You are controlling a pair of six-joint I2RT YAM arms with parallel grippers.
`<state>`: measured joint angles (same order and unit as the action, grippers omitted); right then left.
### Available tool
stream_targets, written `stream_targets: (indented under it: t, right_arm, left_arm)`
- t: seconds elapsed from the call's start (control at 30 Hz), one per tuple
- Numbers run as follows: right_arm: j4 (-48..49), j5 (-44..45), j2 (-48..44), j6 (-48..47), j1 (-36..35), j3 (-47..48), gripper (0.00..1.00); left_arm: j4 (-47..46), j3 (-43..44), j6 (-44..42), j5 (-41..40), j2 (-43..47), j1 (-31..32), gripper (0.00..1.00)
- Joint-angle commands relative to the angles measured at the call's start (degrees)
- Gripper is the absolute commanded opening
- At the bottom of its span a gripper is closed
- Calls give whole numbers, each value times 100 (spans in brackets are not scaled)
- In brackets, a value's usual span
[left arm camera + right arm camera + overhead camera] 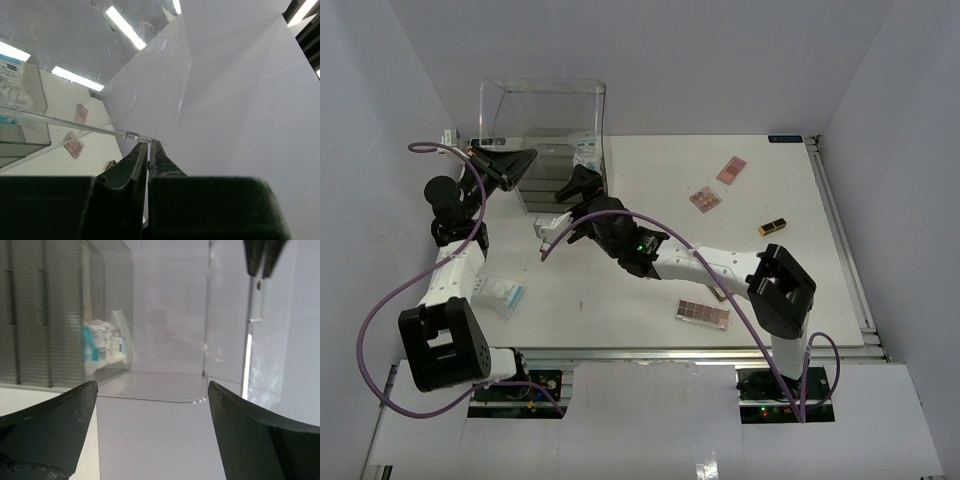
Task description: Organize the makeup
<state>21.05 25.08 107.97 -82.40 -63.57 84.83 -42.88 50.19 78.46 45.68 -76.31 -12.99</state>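
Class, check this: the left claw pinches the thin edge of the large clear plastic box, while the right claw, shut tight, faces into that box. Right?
No: the right claw stands wide open, as the right wrist view shows. The left claw does pinch the thin edge of the large clear plastic box.

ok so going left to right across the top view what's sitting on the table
blue-white packet → clear plastic box → square pink palette → far pink palette → black-gold tube; near palette left out, it overlaps the square one
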Motion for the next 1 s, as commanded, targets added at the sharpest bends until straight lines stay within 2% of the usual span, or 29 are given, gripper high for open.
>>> stream_targets:
  t: [0.0,0.37,0.43,0.53,0.6,0.63,0.73,0.87,0.97]
  right_arm:
    - [1494,479,91,-464,47,176,93]
    - [1716,497,321,-740,135,605,92]
    - [1744,472,321,-760,152,596,91]
    - [1753,471,295,-752,161,561,91]
    - [1747,459,286,-752,170,526,91]
    - [1760,450,284,-752,172,513,91]
    - [1819,416,268,-752,190,408,91]
    - [1868,391,268,-734,215,350,91]
    - [1906,368,262,-725,253,284,91]
  left_arm:
    - [-10,96,-128,-200,81,16,3]
    - [-10,-70,-138,-209,82,7,4]
    - [11,-147,-129,-201,84,7,10]
    - [151,-409,-167,-254,210,-20,43]
    - [295,-613,-269,-317,405,-75,60]
    - [364,-713,-291,-345,448,-115,65]
    - [558,-1009,-473,-381,784,-256,74]
    - [901,-1205,-723,-382,1059,-356,75]
    - [1540,-1569,-965,-724,1650,-472,76]
